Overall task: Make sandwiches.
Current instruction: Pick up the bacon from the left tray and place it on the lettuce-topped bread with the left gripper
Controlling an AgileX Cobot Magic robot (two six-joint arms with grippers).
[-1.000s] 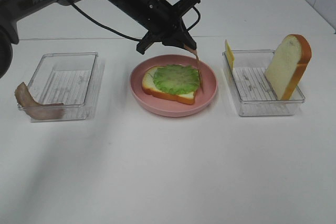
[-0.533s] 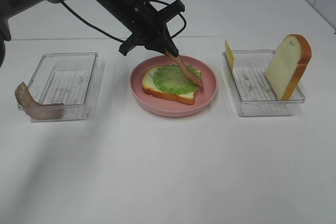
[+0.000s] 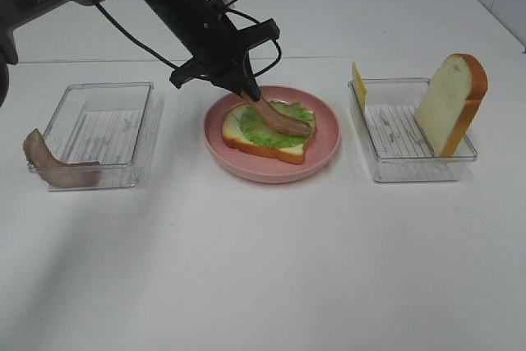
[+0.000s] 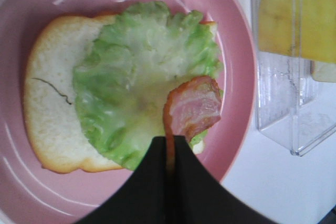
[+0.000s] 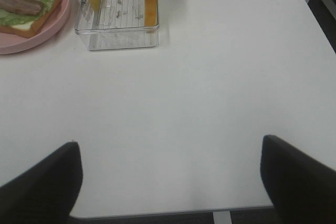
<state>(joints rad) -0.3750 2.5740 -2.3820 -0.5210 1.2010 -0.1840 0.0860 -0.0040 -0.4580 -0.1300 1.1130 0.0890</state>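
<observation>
On the pink plate (image 3: 329,141) lies one bread slice (image 3: 246,139) of the sandwiches, topped with green lettuce (image 3: 263,127). My left gripper (image 3: 246,94) is shut on one end of a brown bacon strip (image 3: 288,121), whose free end rests on the lettuce. In the left wrist view the bacon (image 4: 193,109) curls over the lettuce (image 4: 131,82) just past the closed fingertips (image 4: 157,153). My right gripper (image 5: 170,182) hangs open over bare table, nothing between its fingers. It is out of the exterior view.
A clear tray (image 3: 386,162) on the right holds an upright bread slice (image 3: 448,104) and a yellow cheese slice (image 3: 358,84). A clear tray (image 3: 123,88) on the left has a second bacon strip (image 3: 49,162) draped over its near corner.
The left gripper moved left and lower over the plate. The bacon strip went from hanging upright to lying across the lettuce. The right gripper stayed still.
</observation>
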